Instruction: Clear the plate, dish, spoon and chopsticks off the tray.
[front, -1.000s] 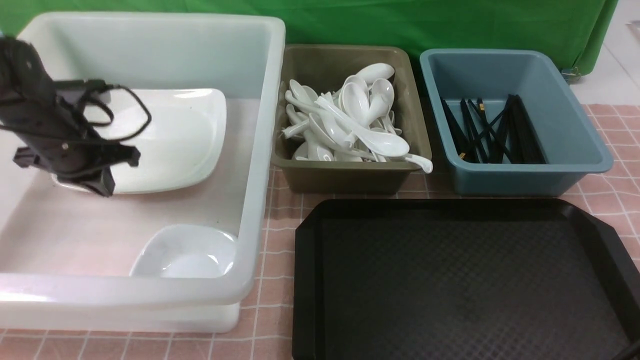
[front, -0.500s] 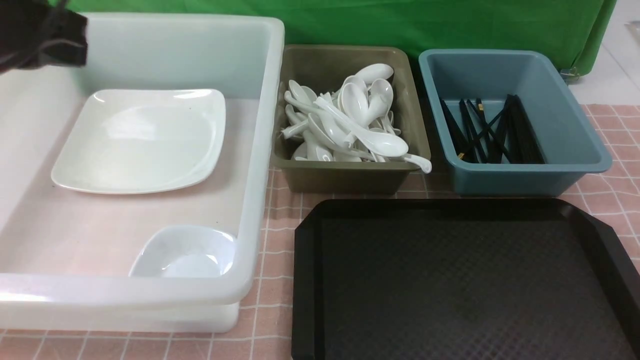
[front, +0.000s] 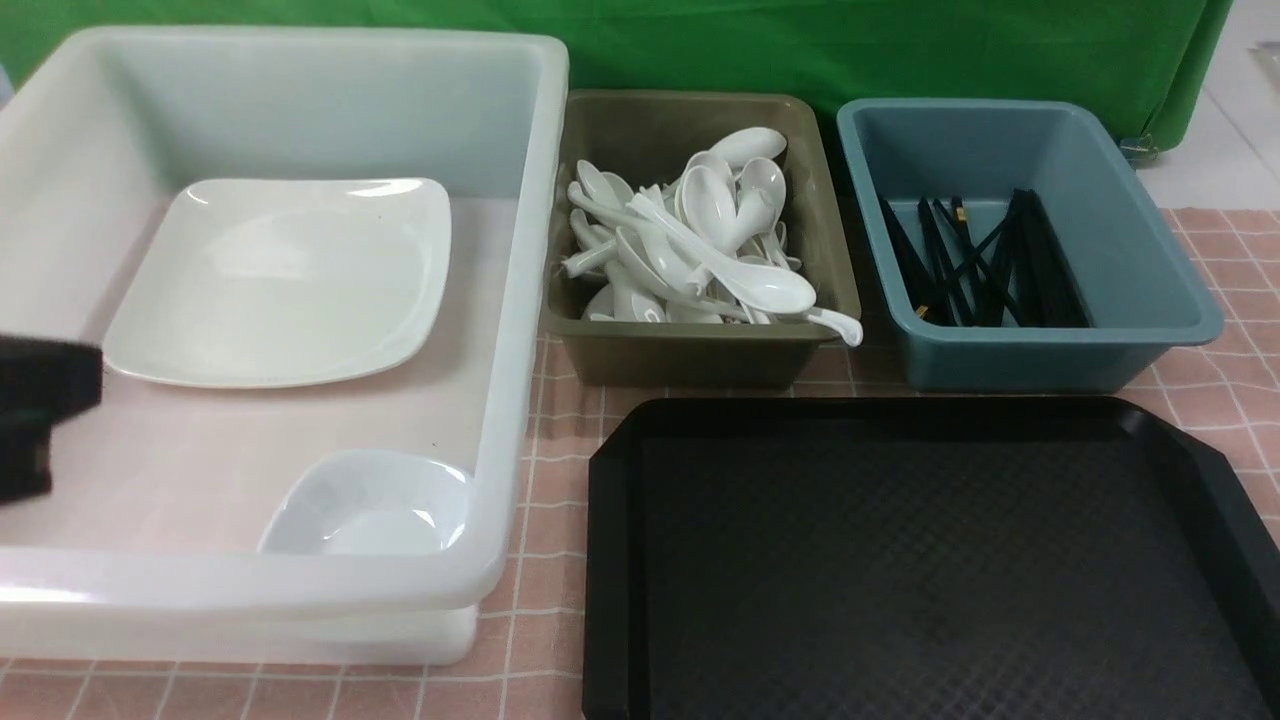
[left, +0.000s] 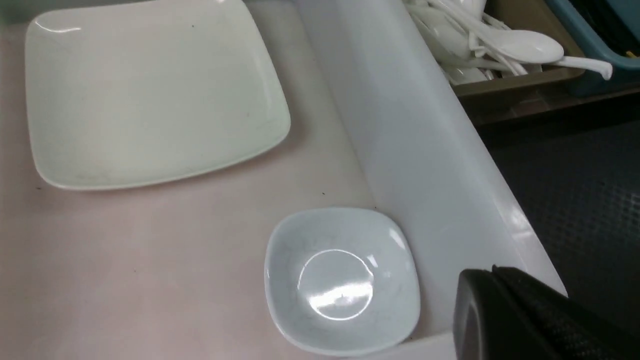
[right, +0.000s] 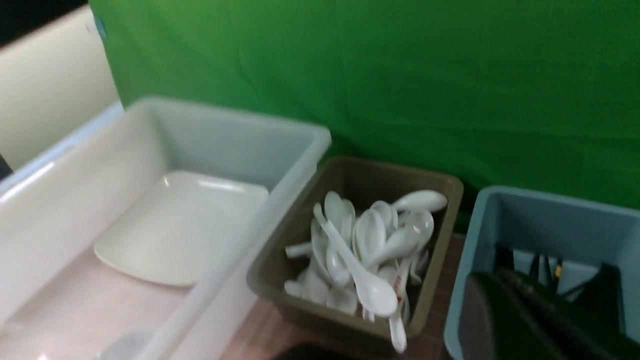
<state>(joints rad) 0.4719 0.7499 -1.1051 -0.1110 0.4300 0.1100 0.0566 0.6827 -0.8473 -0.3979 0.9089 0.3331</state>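
Left claw (left: 505, 310), pressed together and empty, hangs over the near corner of the translucent white tub (front: 520, 300). Just beside it lies one glossy rounded-square dish (left: 342, 280); farther off, one large rounded-rectangular plate (left: 150, 95). Right claw (right: 520, 320), also pressed together, sits above the blue bin (front: 1150, 270) of black chopsticks (front: 985, 265). Leftward, white spoons (front: 700, 240) fill the brown bin (front: 690, 355). One diamond-textured black tray (front: 900, 560) lies bare.

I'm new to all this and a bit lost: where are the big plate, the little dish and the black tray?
plate (front: 280, 280), front view, its flat centre.
dish (front: 372, 510), front view, its inner hollow.
tray (front: 615, 560), front view, its raised left rim.
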